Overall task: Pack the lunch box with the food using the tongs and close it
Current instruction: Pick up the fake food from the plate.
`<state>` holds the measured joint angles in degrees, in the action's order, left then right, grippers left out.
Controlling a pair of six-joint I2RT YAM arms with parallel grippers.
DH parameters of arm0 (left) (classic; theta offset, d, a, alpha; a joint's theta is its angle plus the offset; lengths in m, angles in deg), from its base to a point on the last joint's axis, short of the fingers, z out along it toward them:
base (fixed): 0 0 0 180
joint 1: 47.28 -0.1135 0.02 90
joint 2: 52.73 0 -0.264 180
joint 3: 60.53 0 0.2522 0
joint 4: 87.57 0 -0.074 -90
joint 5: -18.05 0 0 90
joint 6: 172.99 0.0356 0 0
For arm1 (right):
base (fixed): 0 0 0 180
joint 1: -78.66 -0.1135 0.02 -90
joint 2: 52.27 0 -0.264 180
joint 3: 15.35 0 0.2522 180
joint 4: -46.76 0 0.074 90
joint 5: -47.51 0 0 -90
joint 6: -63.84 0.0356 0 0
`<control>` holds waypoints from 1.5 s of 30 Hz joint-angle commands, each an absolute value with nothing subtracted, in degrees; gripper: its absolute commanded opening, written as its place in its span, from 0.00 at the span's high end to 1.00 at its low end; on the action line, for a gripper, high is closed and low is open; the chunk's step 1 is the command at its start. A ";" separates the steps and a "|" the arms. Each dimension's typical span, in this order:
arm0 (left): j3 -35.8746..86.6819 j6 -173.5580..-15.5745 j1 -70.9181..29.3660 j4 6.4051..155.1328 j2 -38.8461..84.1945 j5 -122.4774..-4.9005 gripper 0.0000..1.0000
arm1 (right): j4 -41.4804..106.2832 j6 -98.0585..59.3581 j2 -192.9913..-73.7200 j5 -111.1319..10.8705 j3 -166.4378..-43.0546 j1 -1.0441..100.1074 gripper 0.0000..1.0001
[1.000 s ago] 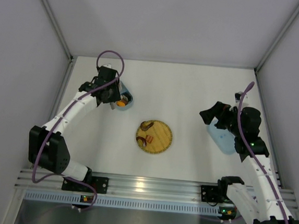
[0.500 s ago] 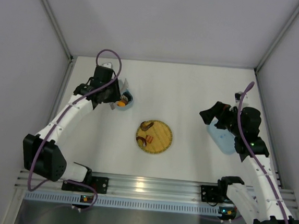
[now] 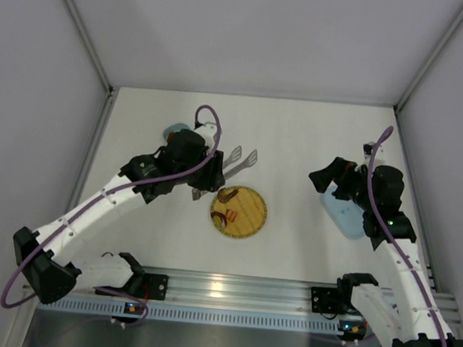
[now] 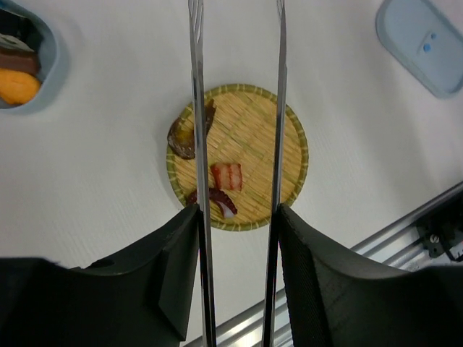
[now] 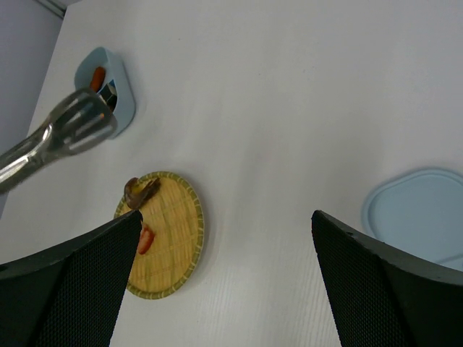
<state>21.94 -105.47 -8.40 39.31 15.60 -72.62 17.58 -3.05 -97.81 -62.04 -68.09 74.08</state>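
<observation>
L gripper [image 4: 237, 211] is clamped on the tongs [image 4: 197, 108]. Its two black fingers [image 4: 173, 267] press the outer sides of the thin metal arms, close to the joined end. The tongs' arms stand apart, not squeezed. In the L wrist view they run either side of the plate's middle, tips out of shot at the top. From above, the flat tips sit just past the plate's far rim, w/ nothing seen betw. them. They hang in the air, clear of the table.

Plate [image 3: 248, 220] is round, yellow and woven, mid-table [image 3: 300, 131]. 3 bits of food [image 3: 229, 214] lie on it:
- brown piece [image 4: 184, 137] at the far-left rim
- red striped piece [image 4: 226, 176] about centre
- dark red-and-white piece [image 4: 213, 201] by the left rim

Lunch box [image 4: 56, 69] sits at the far left of the table, well apart from the plate, lid off. In the top view the L arm hides most of it. Inside are an orange piece [image 4: 18, 85] and a dark piece [image 4: 20, 61], touching each other.

Lid [image 5: 419, 213] lies flat on the right side of the table, well apart from the box. R gripper [image 5: 226, 215] has its fingers spread wide w/ nothing betw. them, and it hangs near the lid.
</observation>
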 commanded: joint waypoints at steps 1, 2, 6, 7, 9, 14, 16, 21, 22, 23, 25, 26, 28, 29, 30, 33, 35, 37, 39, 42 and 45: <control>19.69 -105.13 -3.00 35.61 14.42 -77.13 0.49 | 19.90 -3.40 -97.54 -62.00 -68.84 75.05 0.01; 19.16 -106.01 -2.02 35.34 14.24 -78.01 0.49 | 19.73 -3.49 -97.45 -61.91 -68.84 74.97 0.01; 16.78 -107.33 1.50 34.28 13.63 -79.51 0.49 | 19.73 -3.58 -97.36 -61.83 -68.75 75.05 0.01; 16.43 -107.51 2.81 33.58 13.45 -80.38 0.49 | 19.64 -3.66 -97.36 -61.74 -68.66 75.06 0.00; 15.81 -107.95 4.13 32.62 13.36 -81.70 0.50 | 19.55 -3.75 -97.28 -61.65 -68.66 74.97 0.00; 15.64 -109.00 6.16 30.50 12.84 -84.69 0.50 | 19.64 -3.49 -97.27 -61.74 -68.75 75.05 0.01; 15.46 -109.09 6.42 30.06 12.75 -85.22 0.50 | 19.64 -3.40 -97.19 -61.74 -68.75 75.06 0.01; 14.85 -109.27 6.60 30.15 12.83 -86.63 0.50 | 19.37 -3.49 -97.01 -61.74 -68.75 74.97 0.00; 14.50 -109.27 6.60 30.32 12.83 -86.89 0.50 | 19.29 -3.49 -97.01 -61.74 -68.84 75.05 0.00; 14.23 -109.18 6.60 30.59 12.83 -86.98 0.50 | 19.29 -3.58 -97.01 -61.74 -68.93 74.97 0.01; 13.88 -109.18 6.60 30.94 13.18 -86.89 0.50 | 19.11 -3.66 -97.01 -61.74 -69.01 74.97 0.00; 13.71 -109.09 6.60 31.03 13.27 -86.89 0.50 | 19.11 -3.66 -96.92 -61.65 -69.10 74.97 0.01; 13.44 -108.92 6.60 31.55 13.71 -86.28 0.50 | 19.02 -3.67 -97.01 -61.65 -69.19 74.97 0.01; 13.27 -108.83 6.60 31.64 13.80 -86.10 0.50 | 19.02 -3.66 -96.92 -61.56 -69.19 74.97 0.01; 13.09 -108.74 6.60 31.82 13.89 -86.01 0.50 | 19.02 -3.66 -97.01 -61.56 -69.19 75.05 0.01; 12.74 -108.56 6.60 32.35 14.06 -85.66 0.51 | 19.11 -3.66 -97.10 -61.65 -69.10 75.05 0.01; 12.39 -108.30 6.60 32.70 14.15 -85.57 0.51 | 19.11 -3.75 -97.01 -61.56 -69.10 75.05 0.01; 12.21 -108.12 6.60 33.05 14.33 -85.31 0.51 | 19.11 -3.58 -97.10 -61.56 -69.01 74.97 0.01; 11.86 -107.95 6.60 33.66 14.68 -84.87 0.51 | 19.11 -3.66 -97.01 -61.56 -69.01 74.97 0.01; 11.77 -107.69 6.60 34.19 15.12 -84.34 0.51 | 19.11 -3.66 -96.92 -61.65 -68.84 74.97 0.01; 11.68 -107.51 6.60 34.81 15.30 -84.17 0.51 | 19.02 -3.84 -96.92 -61.56 -68.84 74.97 0.01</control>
<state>11.80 -108.29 6.35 31.27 15.30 -84.79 17.53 -3.07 -97.77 -62.00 -68.09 74.08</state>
